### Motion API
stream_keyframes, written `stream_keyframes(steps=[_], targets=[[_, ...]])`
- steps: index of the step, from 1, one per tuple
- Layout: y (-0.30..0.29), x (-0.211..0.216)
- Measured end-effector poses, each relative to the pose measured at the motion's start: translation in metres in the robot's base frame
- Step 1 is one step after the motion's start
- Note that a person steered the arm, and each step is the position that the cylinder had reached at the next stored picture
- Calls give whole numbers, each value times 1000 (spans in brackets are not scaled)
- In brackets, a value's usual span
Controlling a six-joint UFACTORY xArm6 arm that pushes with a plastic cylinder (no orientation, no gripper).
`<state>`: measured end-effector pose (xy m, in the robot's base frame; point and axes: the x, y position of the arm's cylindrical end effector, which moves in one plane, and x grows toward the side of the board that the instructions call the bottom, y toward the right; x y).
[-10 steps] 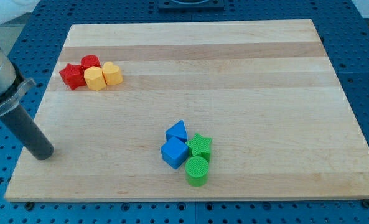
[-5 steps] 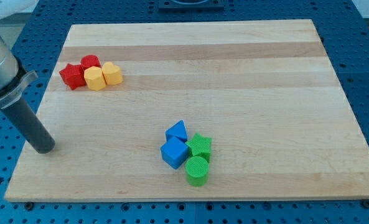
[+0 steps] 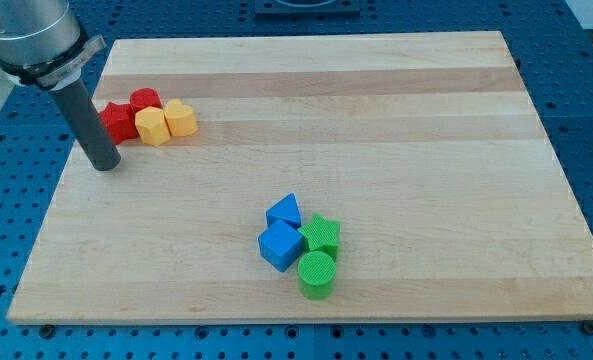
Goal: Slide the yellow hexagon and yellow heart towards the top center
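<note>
No claw here, only the rod's tip (image 3: pixel 105 165) at the board's far left, just near of the red star (image 3: pixel 116 122), while the yellow hexagon (image 3: pixel 152 127) and yellow heart (image 3: pixel 181 118) sit unpushed, far from top center.

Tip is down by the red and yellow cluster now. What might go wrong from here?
My tip sits at the view's left of the red star block, which touches the yellow hexagon block. Pushing from here likely drags the star and the red block behind along. The yellows may also split apart.
</note>
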<state>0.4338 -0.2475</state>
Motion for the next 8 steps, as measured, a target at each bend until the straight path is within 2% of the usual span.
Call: stream_keyframes(steps=[1,2,4,8], targets=[[0,0],[15,-30],[28,-40],[146,-84]])
